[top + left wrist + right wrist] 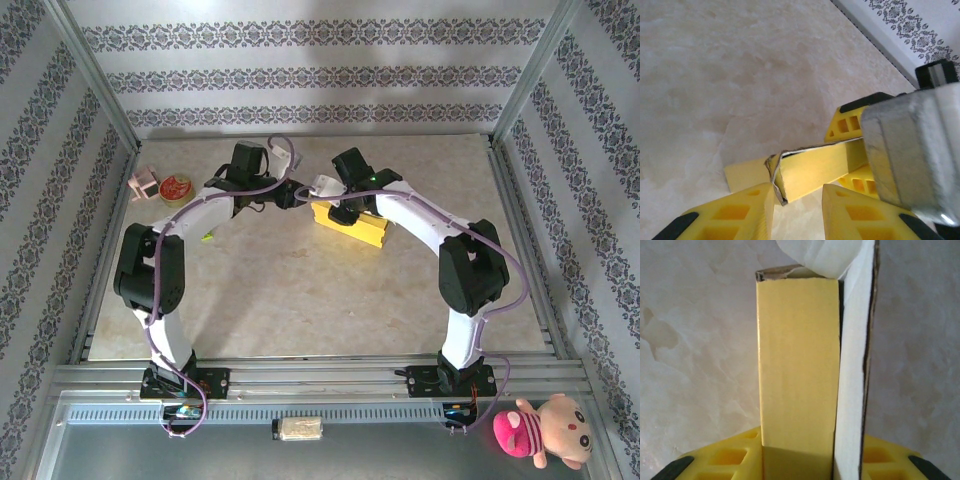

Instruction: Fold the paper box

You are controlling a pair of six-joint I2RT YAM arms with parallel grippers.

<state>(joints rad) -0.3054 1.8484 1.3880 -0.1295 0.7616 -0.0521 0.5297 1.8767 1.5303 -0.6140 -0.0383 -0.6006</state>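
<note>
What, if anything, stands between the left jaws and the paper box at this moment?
Nothing visible does. In the left wrist view the end of the paper box lies just ahead of the open left jaws, with bare table around it. The right jaws clamp its far part, not in the way.

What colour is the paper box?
The paper box is yellow on one face, white on the other; right wrist view shows it best.
</note>
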